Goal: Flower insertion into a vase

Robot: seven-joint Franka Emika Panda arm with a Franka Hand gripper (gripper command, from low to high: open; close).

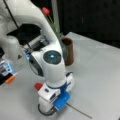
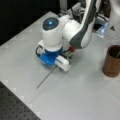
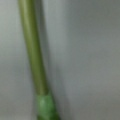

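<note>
While the arm is bent low over the grey table, its gripper stands almost on the table top, well apart from the vase, toward a front view's bottom. The fingers themselves are hidden under the white wrist and the blue part of the hand, so I cannot tell how wide the gripper is or whether it has closed on anything.

A flower lies flat on the table just under the hand. Its thin stem comes out from below the blue part and points away from the vase in a front view, and in both front views its red head shows on the other side of the hand, the side nearer the vase. In the wrist view the olive-green stem runs from the top down to a brighter green thick part at the bottom edge, with the grey table behind it; no finger shows there.

The vase is a dark brown upright cylinder with an open top, standing on the table. Another flower with a red head is already in it: in a front view the green stalk rises out of the vase mouth, partly behind the arm.
</note>
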